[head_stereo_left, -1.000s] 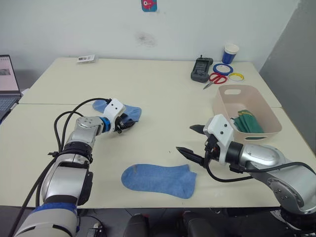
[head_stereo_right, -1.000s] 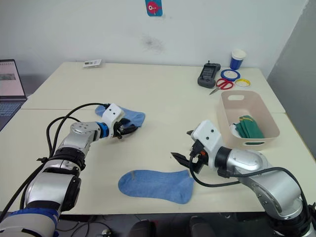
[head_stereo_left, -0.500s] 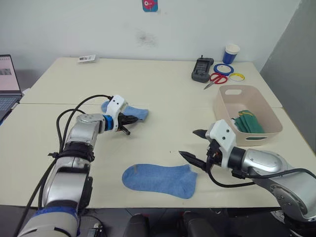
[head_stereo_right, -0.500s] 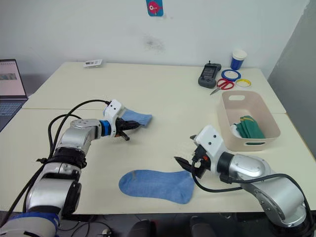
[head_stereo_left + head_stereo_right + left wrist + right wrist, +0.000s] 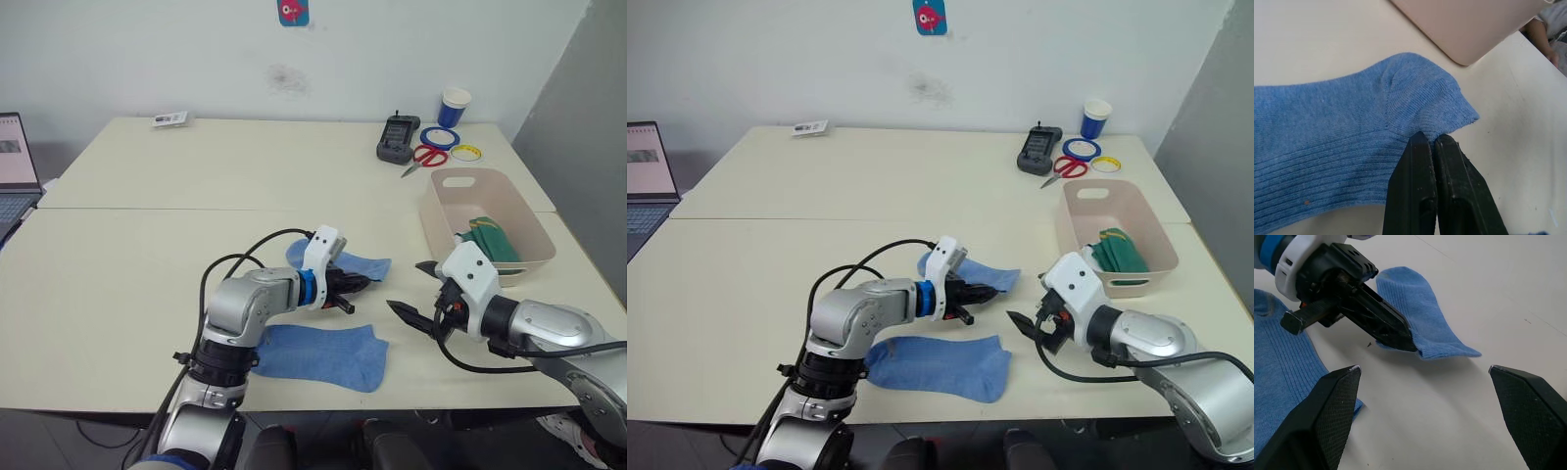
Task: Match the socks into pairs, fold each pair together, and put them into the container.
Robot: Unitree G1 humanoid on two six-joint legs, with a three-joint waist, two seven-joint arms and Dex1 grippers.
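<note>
My left gripper (image 5: 361,285) is clamped on the edge of one light blue sock (image 5: 364,264), its two black fingers (image 5: 1422,186) pressed together over the ribbed fabric near the cuff. A second ago that sock and my left gripper were far over on my left side of the table (image 5: 147,206); since then I have carried it across toward the middle, so it now hangs and rests just behind the other light blue sock (image 5: 318,354), which has stayed flat near the front edge of the table. The two blue socks lie close together but I cannot tell whether they touch. My left forearm now reaches across above the toe end of the flat sock. My right gripper (image 5: 419,291) is spread wide apart and holds nothing; half a second ago it hovered at the cuff end of the flat sock, and it has since sunk a little and drawn back toward the container (image 5: 509,257), with its fingertips pointing at the carried sock. From my right wrist, the left gripper and the sock it grips sit between my two open fingers (image 5: 1334,406). The container stands on my right where it was, with the dark green socks (image 5: 490,243) folded inside it against the near end.
</note>
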